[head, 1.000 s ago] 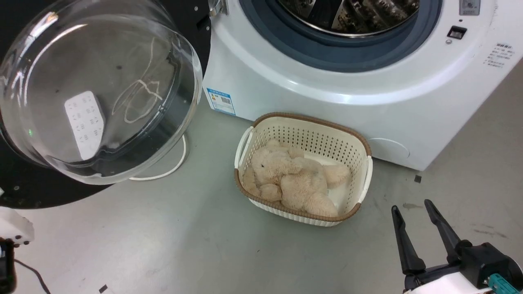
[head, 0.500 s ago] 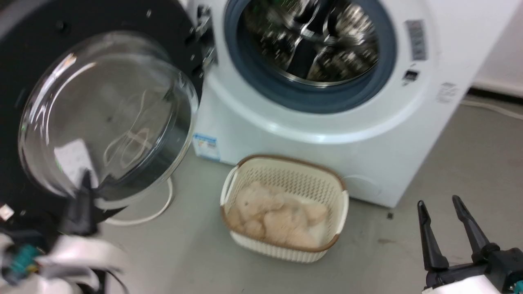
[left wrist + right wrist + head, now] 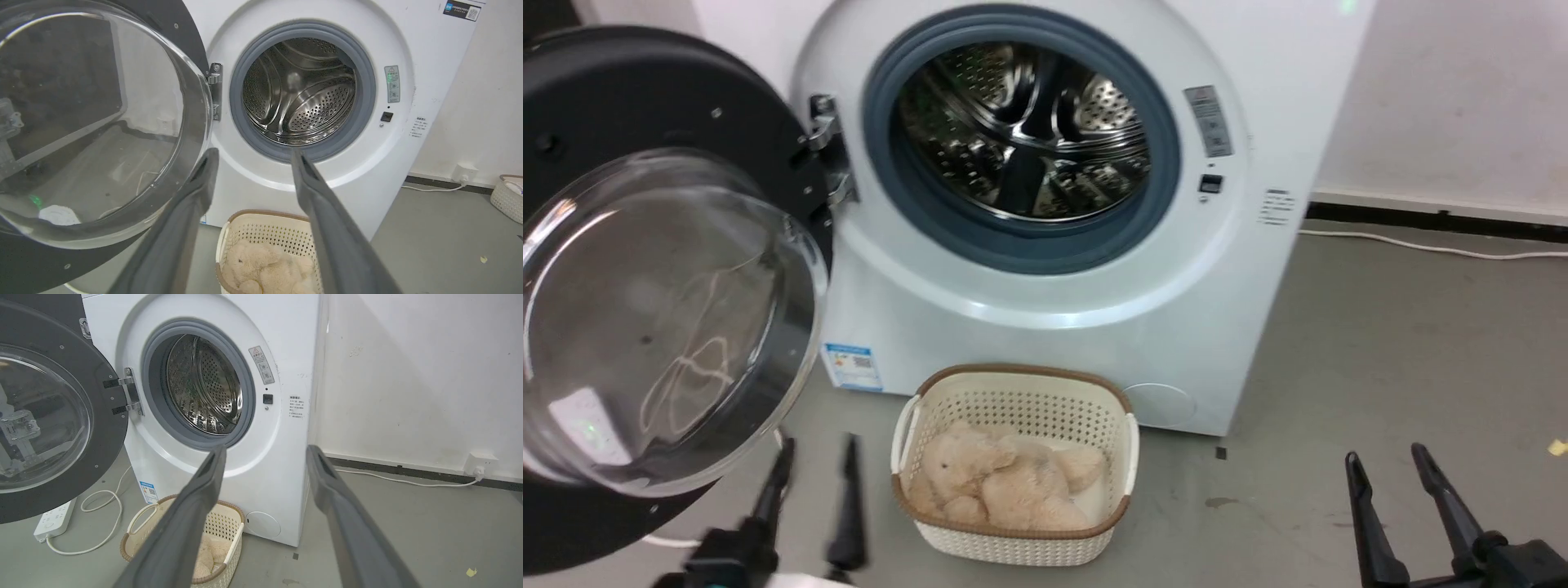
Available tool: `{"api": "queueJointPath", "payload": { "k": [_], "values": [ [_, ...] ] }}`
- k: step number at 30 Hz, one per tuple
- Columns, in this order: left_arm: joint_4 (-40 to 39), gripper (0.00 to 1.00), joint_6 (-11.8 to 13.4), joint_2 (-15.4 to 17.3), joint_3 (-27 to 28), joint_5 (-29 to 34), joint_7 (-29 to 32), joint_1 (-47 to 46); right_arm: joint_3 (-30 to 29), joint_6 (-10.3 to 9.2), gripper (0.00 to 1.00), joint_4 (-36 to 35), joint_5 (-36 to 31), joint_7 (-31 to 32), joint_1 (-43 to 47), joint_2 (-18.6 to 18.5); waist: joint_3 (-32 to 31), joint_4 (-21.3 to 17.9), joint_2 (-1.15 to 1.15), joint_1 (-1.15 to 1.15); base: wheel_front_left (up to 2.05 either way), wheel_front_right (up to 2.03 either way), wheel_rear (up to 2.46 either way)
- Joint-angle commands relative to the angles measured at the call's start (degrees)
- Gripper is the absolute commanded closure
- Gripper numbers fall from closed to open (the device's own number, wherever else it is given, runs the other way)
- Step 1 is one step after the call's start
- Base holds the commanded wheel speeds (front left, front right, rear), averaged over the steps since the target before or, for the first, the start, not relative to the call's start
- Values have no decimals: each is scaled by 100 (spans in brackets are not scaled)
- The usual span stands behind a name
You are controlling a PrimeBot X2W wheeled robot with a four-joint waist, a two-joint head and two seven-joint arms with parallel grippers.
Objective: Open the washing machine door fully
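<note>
White power strip (image 3: 53, 522) appears from the right wrist; left gripper (image 3: 818, 445) and right gripper (image 3: 1386, 453) spread, empty.

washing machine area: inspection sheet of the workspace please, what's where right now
surface: grey floor, a few small marks
job's things: white front-loading washing machine, nothing seen in its drum; round black-rimmed glass door swung wide open
clutter: cream perforated plastic basket holding a beige plush bear, before the machine
end effectors: left end effector open, empty, near the door's lower rim; right end effector open, empty
cables: white power strip with looped cord below the door; white cable along the wall to a socket
surroundings: white wall; second pale basket far right
</note>
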Motion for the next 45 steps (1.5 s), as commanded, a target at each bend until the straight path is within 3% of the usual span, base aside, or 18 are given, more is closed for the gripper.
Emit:
{"api": "queueJointPath", "payload": {
  "k": [1, 6, 34, 35, 45],
  "values": [
    [-12, 0, 75, -78, -106, 145, -26, 146, 45, -5, 0, 34, 69, -42, 89, 20, -60, -116, 0, 1, 0, 0, 0],
    [55, 0, 200, -207, -191, 237, -28, 338, 116, -5, 0, 92, 135, -55, 125, 21, -78, -207, 0, 1, 0, 0, 0],
    [407, 0, 295, -258, -376, 319, -14, 236, 146, -5, 0, 315, -144, -67, 47, 21, -69, -289, 0, 1, 0, 0, 0],
    [407, 100, 277, -239, -396, 324, 5, 284, 151, 0, 100, 345, -101, -40, 10, 2, -69, -290, 0, 1, 0, 0, 0],
    [385, 100, 203, -295, -309, 443, 106, 234, 163, 0, 100, 343, -128, 63, -59, 3, -41, -295, 0, 1, 0, 0, 0]
  ]
}}
